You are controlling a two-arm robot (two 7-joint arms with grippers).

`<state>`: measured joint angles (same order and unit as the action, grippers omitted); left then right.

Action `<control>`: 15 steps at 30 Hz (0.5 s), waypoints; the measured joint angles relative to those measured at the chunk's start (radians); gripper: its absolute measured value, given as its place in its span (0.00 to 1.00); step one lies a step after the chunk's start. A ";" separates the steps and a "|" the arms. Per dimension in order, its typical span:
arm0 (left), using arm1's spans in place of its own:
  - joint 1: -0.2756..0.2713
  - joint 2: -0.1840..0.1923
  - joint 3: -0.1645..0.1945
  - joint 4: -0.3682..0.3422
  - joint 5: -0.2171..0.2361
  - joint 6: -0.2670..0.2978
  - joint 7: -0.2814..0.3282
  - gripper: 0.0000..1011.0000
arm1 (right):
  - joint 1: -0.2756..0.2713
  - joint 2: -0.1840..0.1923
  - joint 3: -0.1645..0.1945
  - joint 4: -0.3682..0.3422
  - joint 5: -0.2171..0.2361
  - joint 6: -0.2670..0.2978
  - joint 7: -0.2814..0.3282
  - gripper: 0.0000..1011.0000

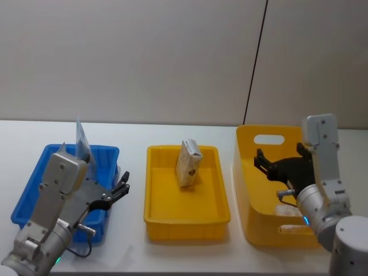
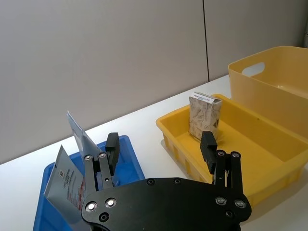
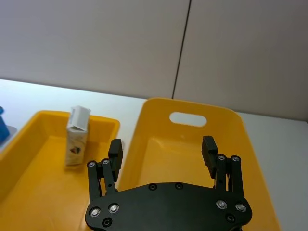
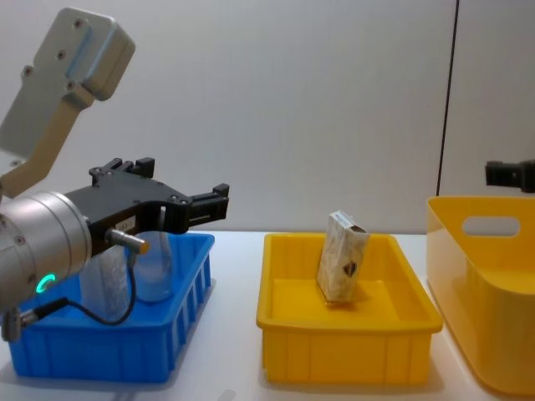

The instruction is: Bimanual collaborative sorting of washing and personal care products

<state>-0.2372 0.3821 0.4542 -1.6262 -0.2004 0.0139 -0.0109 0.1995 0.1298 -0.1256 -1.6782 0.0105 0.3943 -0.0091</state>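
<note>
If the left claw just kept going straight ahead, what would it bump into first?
Likely the wall at the back; the open left gripper aims toward it, to the left of the tilted carton in the yellow tray.

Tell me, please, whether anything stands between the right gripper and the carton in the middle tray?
The left wall of the large yellow bin does. The right gripper hovers open above the bin, higher than its left wall, which lies between them lower down. The carton leans alone in the tray, uncovered from above.
</note>
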 joint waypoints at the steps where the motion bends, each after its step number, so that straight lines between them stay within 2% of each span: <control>1: 0.000 0.000 0.000 0.000 0.000 0.000 0.000 0.99 | -0.001 0.001 0.000 -0.001 0.002 -0.006 0.005 0.99; 6: 0.000 0.000 0.000 0.000 0.000 0.000 0.000 0.99 | -0.010 0.002 -0.005 -0.015 0.016 -0.045 0.040 0.99; 15: 0.000 0.000 0.000 0.000 0.002 0.000 0.001 0.99 | -0.017 0.003 -0.009 -0.028 0.027 -0.080 0.071 0.99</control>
<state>-0.2368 0.3820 0.4538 -1.6266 -0.1981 0.0139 -0.0101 0.1822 0.1329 -0.1345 -1.7067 0.0374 0.3146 0.0621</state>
